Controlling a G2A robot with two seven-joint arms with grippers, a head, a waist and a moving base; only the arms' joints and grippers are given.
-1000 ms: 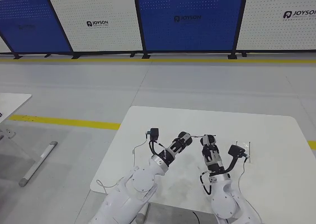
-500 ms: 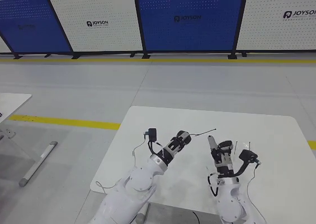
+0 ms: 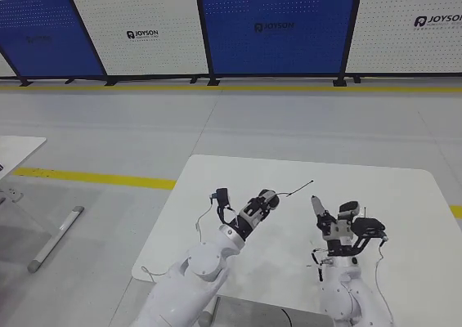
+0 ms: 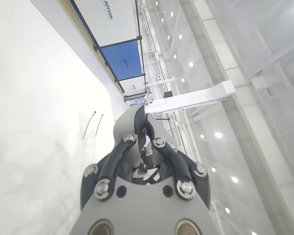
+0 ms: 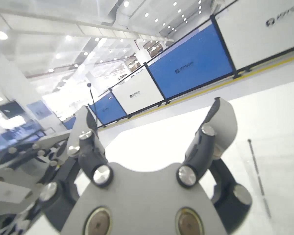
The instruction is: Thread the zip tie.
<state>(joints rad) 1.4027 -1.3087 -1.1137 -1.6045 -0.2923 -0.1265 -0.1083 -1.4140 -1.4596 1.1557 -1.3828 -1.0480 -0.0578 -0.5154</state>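
I count four ties: one zip tie (image 3: 296, 190) clamped in my left gripper (image 4: 144, 114), another threaded into it, two spare ties (image 4: 89, 124) side by side on the table (image 3: 214, 190). Right gripper (image 5: 152, 110) released, fingers spread.

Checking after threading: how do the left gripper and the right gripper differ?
The left gripper is shut on a zip tie; the right gripper is open and holds nothing. In the top view the left gripper slants toward the right one, the tie sticking out past its fingers; the right gripper points roughly at the far edge of the white table. Both share one design and hang apart over it.
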